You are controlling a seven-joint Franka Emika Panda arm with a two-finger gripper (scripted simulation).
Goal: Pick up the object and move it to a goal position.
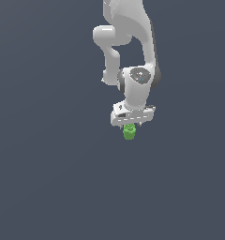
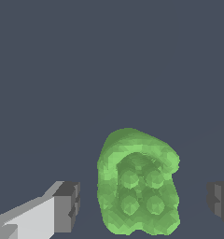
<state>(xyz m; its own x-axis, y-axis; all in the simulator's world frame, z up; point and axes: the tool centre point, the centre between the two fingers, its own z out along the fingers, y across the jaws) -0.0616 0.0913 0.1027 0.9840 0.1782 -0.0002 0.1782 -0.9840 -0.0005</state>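
**Desk:** What does the frame show?

**Photographer:** A white Panda arm hangs over a plain slate-grey surface, its gripper [image 1: 129, 124] pointing down directly above the object [image 1: 129, 132], a small bright green stubby lump. From the exterior view the lump sits just under the hand, near the middle of the picture.

**Desk:** Is it gripped?

**Photographer:** No. The wrist view shows the object [image 2: 138, 186] lying between the two fingers [image 2: 67, 207], with a clear gap of grey on each side. The jaws stand wide, much wider than the lump, and the pads touch nothing. Whether the object rests on the surface or the hand is a little above it, I cannot tell for sure.

**Desk:** So the step in hand?

**Photographer:** By my reading, the grasp itself. The lump looks slightly nearer one finger than the other, so centring it first would help; otherwise the closer pad may nudge it sideways as the jaws shut. The hand should probably sink until the pads flank the lump's thick middle, not its rounded top, then close evenly before any lift.

**Desk:** And the goal?

**Photographer:** No marker shows in either view.
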